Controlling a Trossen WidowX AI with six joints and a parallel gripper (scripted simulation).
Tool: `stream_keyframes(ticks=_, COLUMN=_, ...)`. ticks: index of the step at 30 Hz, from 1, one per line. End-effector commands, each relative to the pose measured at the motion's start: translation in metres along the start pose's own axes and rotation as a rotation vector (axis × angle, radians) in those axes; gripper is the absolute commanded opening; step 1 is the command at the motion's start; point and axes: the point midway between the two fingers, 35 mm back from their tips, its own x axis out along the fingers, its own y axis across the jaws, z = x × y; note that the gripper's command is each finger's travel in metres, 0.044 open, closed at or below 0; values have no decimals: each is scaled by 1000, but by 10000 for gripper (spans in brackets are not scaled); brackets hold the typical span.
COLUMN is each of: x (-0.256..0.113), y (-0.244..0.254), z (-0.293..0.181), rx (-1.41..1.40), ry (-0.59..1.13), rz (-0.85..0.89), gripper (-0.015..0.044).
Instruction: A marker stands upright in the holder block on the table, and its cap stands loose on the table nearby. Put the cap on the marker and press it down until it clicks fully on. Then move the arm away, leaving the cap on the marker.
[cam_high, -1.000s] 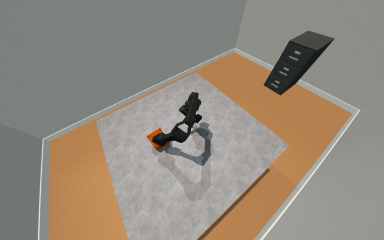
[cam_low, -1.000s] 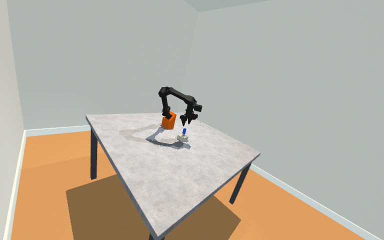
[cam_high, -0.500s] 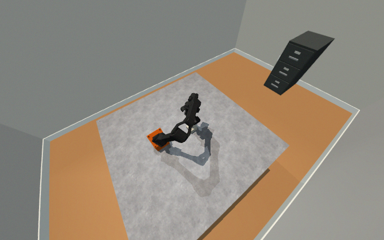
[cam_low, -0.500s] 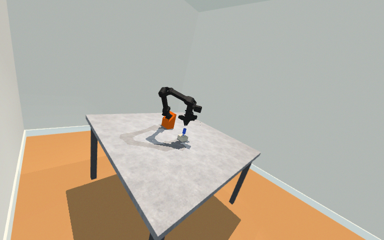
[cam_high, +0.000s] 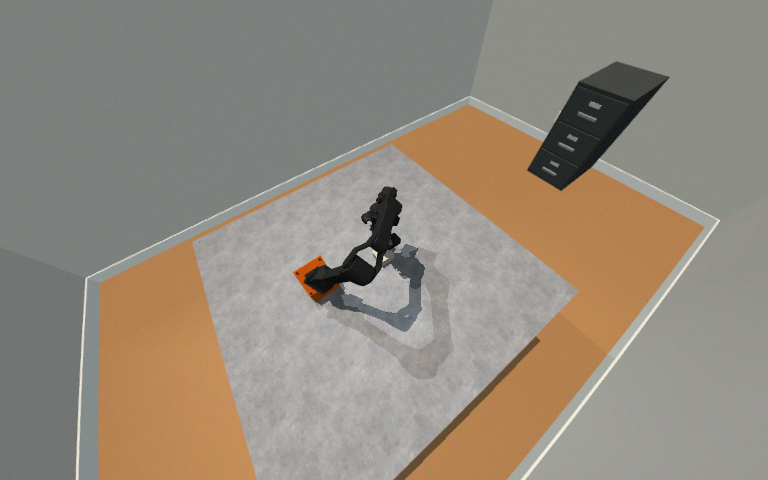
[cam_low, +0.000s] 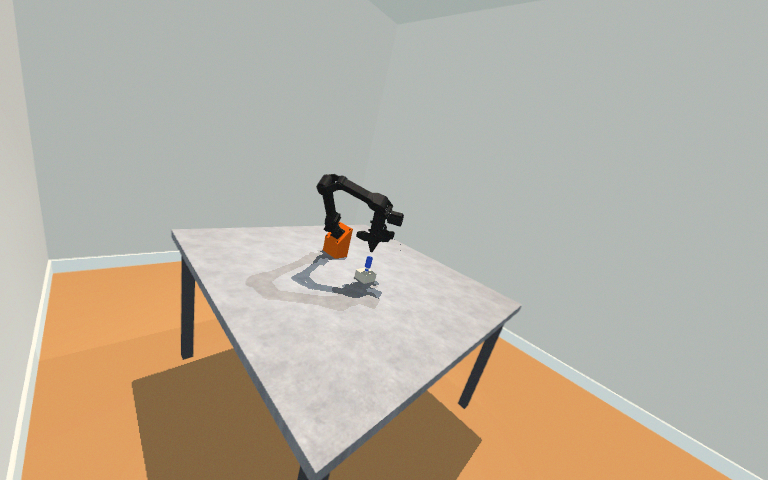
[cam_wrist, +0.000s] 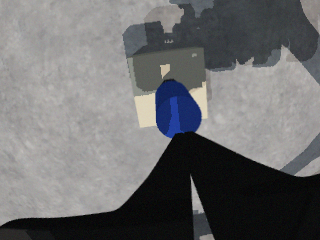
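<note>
The blue cap (cam_low: 368, 260) (cam_wrist: 176, 112) stands upright on top of the marker (cam_low: 367, 270), which stands in the pale holder block (cam_low: 365, 277) (cam_wrist: 145, 112) (cam_high: 387, 260). Only a short piece of the marker shows between cap and block; how fully the cap is seated cannot be told. My gripper (cam_low: 371, 250) (cam_wrist: 184, 140) is shut and empty, its fingertips together. It points down just above the cap, with a small gap showing in the exterior view. In the wrist view the tips overlap the near edge of the cap. In the top view the arm hides cap and marker.
The orange arm base (cam_high: 316, 277) (cam_low: 336, 243) stands on the grey table (cam_high: 317, 396) (cam_low: 362, 362), behind the holder block in the exterior view. Arm shadows lie across the table. A dark filing cabinet (cam_high: 594, 124) stands beyond the table.
</note>
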Motion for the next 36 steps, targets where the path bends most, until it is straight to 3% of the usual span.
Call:
stream_keyframes(ticks=1, x=5, y=-1, z=0, rx=-2, ry=-2, rz=-5, gripper=0)
stream_keyframes(ticks=26, x=38, y=0, z=2, rx=-1, ry=-2, rz=-6, gripper=0)
stream_keyframes(ticks=34, x=31, y=1, z=3, rx=2, ry=-12, rz=4, gripper=0)
stream_keyframes(ticks=36, x=11, y=2, z=6, rx=2, ry=-12, rz=7, gripper=0)
